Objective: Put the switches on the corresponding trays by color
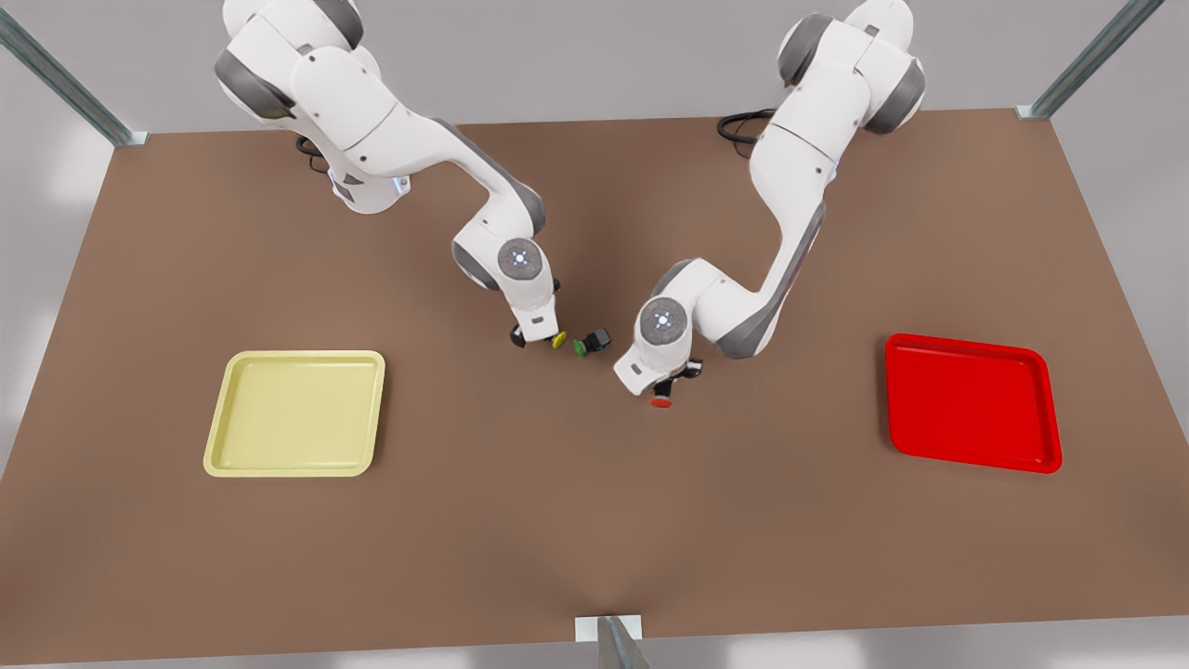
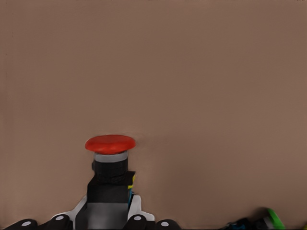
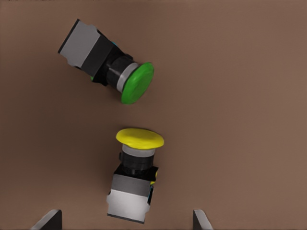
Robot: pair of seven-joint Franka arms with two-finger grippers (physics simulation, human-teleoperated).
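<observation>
Switches sit bunched at the middle of the brown table [image 1: 594, 520], each lying on its side. The red switch [image 1: 661, 401] is right at the tip of the left gripper [image 1: 671, 386], the arm on the front view's right; in the left wrist view its dark body [image 2: 108, 191] runs back between the fingers [image 2: 139, 221] with the red cap pointing away from them. The fingers sit close on both sides of the body, but whether they actually press it I cannot tell.

The yellow switch [image 1: 559, 340] lies just under the right gripper [image 1: 539, 334], the arm on the front view's left. From the right wrist view the yellow switch [image 3: 134, 179] rests between the two fingertips [image 3: 48, 221], which stand wide apart and well clear of it on either side, so this pincer is open and holds nothing. The green switch [image 1: 591, 342] lies just beyond the yellow one, tilted, its cap [image 3: 137, 82] turned toward the yellow cap without touching it; it sits between the two grippers.

The pale yellow tray [image 1: 295, 413] lies well out from the right gripper toward the front view's left. The red tray [image 1: 971, 402] lies well out from the left gripper toward the front view's right.
</observation>
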